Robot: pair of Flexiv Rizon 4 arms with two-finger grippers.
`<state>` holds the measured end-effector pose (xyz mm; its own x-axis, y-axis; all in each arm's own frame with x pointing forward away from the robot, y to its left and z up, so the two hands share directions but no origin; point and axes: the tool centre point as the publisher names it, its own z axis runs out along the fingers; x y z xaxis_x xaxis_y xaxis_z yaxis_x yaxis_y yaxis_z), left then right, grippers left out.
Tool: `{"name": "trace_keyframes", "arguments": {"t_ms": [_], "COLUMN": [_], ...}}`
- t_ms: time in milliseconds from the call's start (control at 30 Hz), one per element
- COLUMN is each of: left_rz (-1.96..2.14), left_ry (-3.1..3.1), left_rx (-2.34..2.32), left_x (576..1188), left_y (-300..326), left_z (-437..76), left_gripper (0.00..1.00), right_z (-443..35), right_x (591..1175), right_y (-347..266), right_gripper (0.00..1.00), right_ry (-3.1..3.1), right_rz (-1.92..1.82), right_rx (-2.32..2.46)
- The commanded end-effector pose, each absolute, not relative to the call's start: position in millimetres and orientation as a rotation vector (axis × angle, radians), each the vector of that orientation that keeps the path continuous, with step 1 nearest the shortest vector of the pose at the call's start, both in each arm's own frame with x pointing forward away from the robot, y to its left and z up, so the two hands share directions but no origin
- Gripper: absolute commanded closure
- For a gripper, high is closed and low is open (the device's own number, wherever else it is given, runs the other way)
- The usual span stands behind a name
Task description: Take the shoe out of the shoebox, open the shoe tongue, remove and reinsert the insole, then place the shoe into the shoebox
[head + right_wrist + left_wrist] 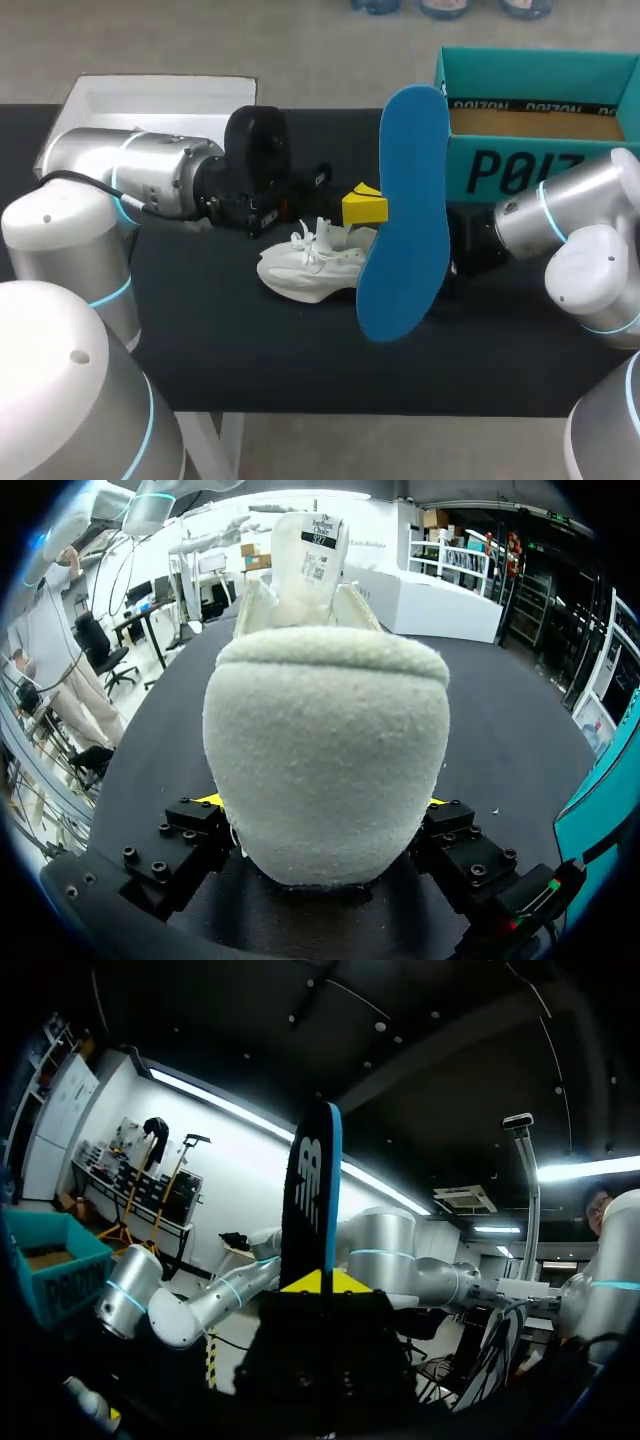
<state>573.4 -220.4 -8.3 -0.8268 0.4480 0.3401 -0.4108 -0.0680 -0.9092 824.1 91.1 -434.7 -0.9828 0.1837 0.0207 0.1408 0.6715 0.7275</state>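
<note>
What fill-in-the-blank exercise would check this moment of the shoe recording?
1. The left arm's fingers hold the flat blue foam ____ upright.
2. The right arm's fingers clamp the ____ of the white fabric shoe, which lies on the black table.
3. The teal cardboard shoebox stands ____, its brown inside showing.
Missing words: insole; heel; open.
</note>
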Motion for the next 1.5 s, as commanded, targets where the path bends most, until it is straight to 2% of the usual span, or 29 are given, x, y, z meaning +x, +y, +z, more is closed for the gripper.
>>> {"name": "trace_keyframes", "arguments": {"t_ms": [33,233,267,300,333,367,767,1267,1500], "left_rz": [1.945,1.945,1.945,1.945,1.945,1.945,1.945,1.945,1.945], "left_ry": [-1.656,-1.656,-1.656,-1.656,-1.656,-1.656,-1.656,-1.656,-1.656], "left_rx": [-0.017,-0.017,-0.017,-0.017,-0.017,-0.017,-0.017,-0.017,-0.017], "left_x": [571,571,571,571,571,571,571,571,571], "left_y": [-217,-217,-217,-217,-217,-217,-217,-217,-217], "left_z": [-10,-10,-10,-10,-10,-10,-10,-10,-10], "left_gripper": [1.0,1.0,1.0,1.0,1.0,1.0,1.0,1.0,1.0], "right_z": [-439,-439,-439,-439,-439,-439,-407,-360,-336], "right_x": [823,823,823,823,823,823,817,824,824], "right_y": [93,93,93,93,93,93,86,78,78], "right_gripper": [1.0,1.0,0.96,0.66,0.24,0.0,0.0,0.0,0.0], "right_ry": [2.822,2.822,2.822,2.822,2.822,2.822,2.92,3.075,3.078], "right_rz": [1.218,1.218,1.218,1.218,1.218,1.218,0.921,0.283,0.139], "right_rx": [0.276,0.276,0.276,0.276,0.276,0.276,0.259,0.282,0.275]}}
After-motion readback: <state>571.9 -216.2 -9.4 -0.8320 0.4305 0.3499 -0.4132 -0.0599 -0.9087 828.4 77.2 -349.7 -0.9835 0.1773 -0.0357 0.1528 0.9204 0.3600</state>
